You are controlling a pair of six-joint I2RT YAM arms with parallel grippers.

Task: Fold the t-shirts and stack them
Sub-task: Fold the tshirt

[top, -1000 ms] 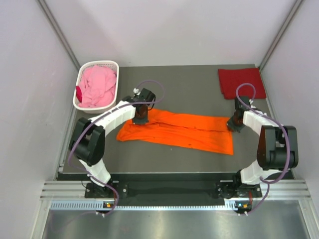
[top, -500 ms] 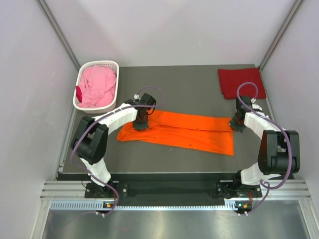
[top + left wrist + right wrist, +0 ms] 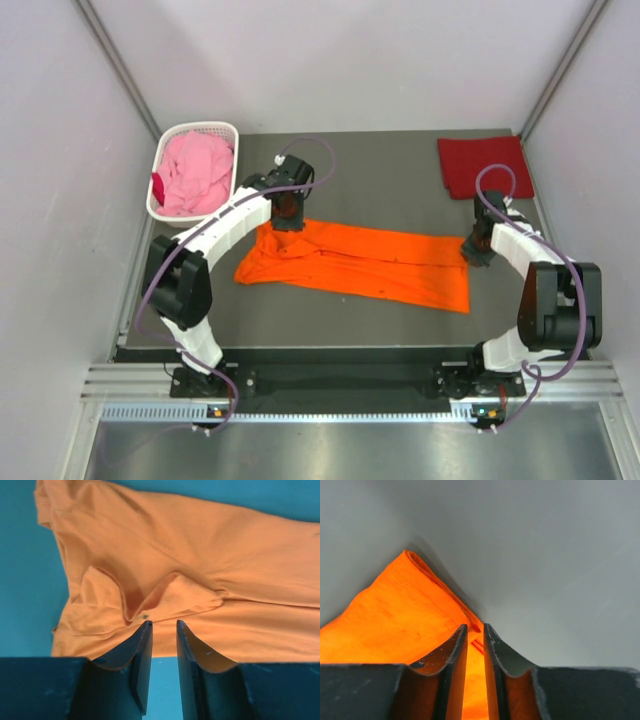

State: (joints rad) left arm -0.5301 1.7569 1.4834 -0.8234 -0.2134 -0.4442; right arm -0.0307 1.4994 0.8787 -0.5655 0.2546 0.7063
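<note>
Left jaws open above orange t-shirt [image 3: 370,262] far edge | right jaws open at its corner

Dark grey counter [image 3: 380,170] lying under both sets of jaws, showing teal below the left jaws. Pale plain walls [image 3: 340,60] rising beyond the jaws and on either side of them. Aluminium rail [image 3: 130,385] and steel sheet [image 3: 330,450] running behind the jaws, catching soft even light.

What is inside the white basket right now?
A crumpled pink t-shirt fills the basket; a dark red scrap shows at its left wall. Anything underneath is covered.
</note>
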